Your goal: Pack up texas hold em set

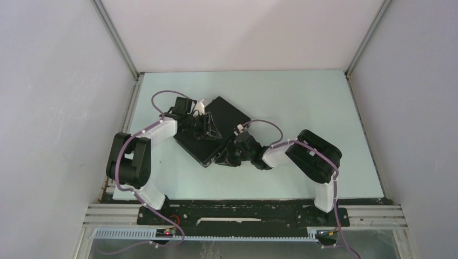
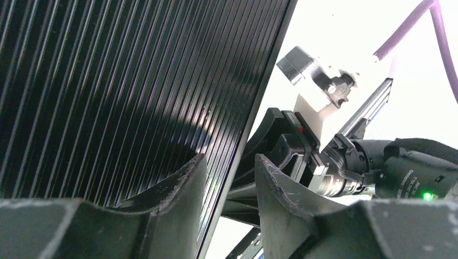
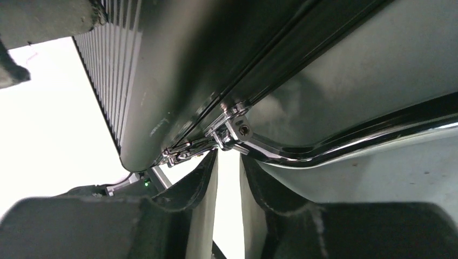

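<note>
The case (image 1: 229, 114) lies shut and flat on the table (image 1: 308, 108). Its long axis slants from far right to near left, and the handle side faces near right.

The left arm bends at the elbow, with the left gripper (image 1: 207, 128) over the lid. Its jaws stand apart, and its wrist view shows the ribbed lid's edge crossing the gap.

The right arm folds back leftward, and the right gripper (image 1: 228, 157) meets the handle side. Only its wrist view shows the chrome handle (image 3: 351, 145). The fingers (image 3: 202, 178) are drawn together just below its hinge, but whether they pinch it I cannot tell.
</note>
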Controlling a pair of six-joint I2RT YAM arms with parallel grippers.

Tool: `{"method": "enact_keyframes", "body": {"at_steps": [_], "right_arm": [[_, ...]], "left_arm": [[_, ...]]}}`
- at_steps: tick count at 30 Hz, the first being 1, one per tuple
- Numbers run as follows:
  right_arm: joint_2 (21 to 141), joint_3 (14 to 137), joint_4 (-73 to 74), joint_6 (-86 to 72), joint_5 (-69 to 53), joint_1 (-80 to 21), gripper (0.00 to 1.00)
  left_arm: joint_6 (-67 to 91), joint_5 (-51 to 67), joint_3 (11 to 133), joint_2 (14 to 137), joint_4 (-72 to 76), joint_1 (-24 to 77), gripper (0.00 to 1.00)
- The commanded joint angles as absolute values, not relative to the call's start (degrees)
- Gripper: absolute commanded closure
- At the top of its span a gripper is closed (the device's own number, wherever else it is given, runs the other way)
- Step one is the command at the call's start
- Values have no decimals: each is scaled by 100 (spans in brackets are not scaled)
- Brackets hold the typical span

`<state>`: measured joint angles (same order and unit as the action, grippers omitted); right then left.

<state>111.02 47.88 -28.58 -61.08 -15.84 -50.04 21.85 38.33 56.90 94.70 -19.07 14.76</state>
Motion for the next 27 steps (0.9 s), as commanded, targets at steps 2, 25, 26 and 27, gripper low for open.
{"method": "enact_keyframes", "body": {"at_steps": [2, 25, 26, 27], "right_arm": [[11063, 4895, -2333, -5984, -964, -5177, 70], [3798, 6245, 4955, -2494, 2165, -4498, 12], [3699, 6437, 5141, -2418, 2223, -4484, 12], [3573, 6615, 5300, -2350, 2257, -4483, 11]], "left_arm": [[1793, 3053, 5418, 9580, -2838, 1513, 53], [1588, 2058, 6396, 4584, -2496, 2138, 0], [1571, 1940, 6573, 4428, -2601, 2136, 0], [1542, 1791, 6732, 4268, -2700, 2140, 0]]}}
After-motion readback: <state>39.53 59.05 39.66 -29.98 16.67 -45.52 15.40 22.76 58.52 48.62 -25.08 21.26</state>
